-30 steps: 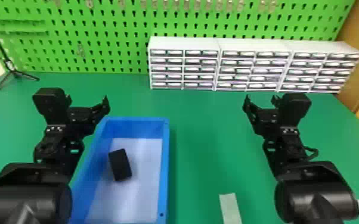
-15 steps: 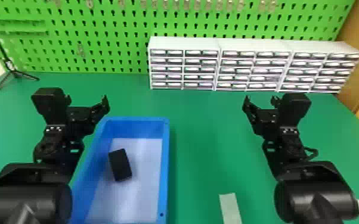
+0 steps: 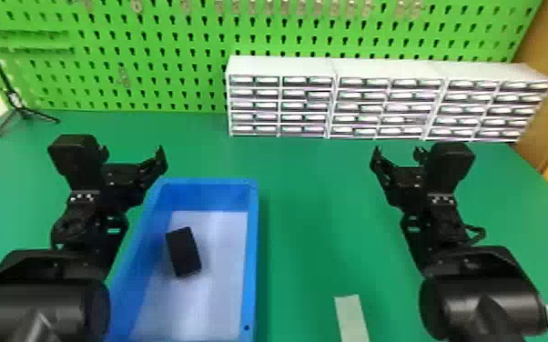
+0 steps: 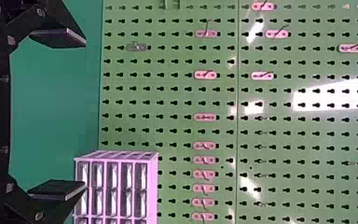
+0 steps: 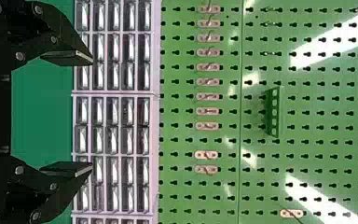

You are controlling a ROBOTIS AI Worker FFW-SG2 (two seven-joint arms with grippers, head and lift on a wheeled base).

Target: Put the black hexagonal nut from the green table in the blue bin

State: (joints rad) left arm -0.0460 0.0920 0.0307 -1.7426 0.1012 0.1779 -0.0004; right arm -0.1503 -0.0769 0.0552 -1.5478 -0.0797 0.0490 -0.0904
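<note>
The left gripper (image 3: 133, 157) is above the table, beside the far left corner of the blue bin (image 3: 252, 254). Its fingers stand wide apart in the left wrist view, where the gripper (image 4: 85, 113) holds nothing. Over the right half of the green table (image 3: 305, 227) is the right gripper (image 3: 398, 157); in the right wrist view this gripper (image 5: 93, 114) is open too, nothing between its fingers. Inside the bin lies a black rectangular block (image 3: 183, 251), left of the middle of its floor. I cannot make out a hexagonal nut on the table.
White drawer cabinets (image 3: 282, 104) line the back of the table before a green pegboard (image 3: 173, 50). A small black tripod (image 3: 25, 111) stands at the back left. A pale strip (image 3: 351, 318) lies near the front, right of the bin.
</note>
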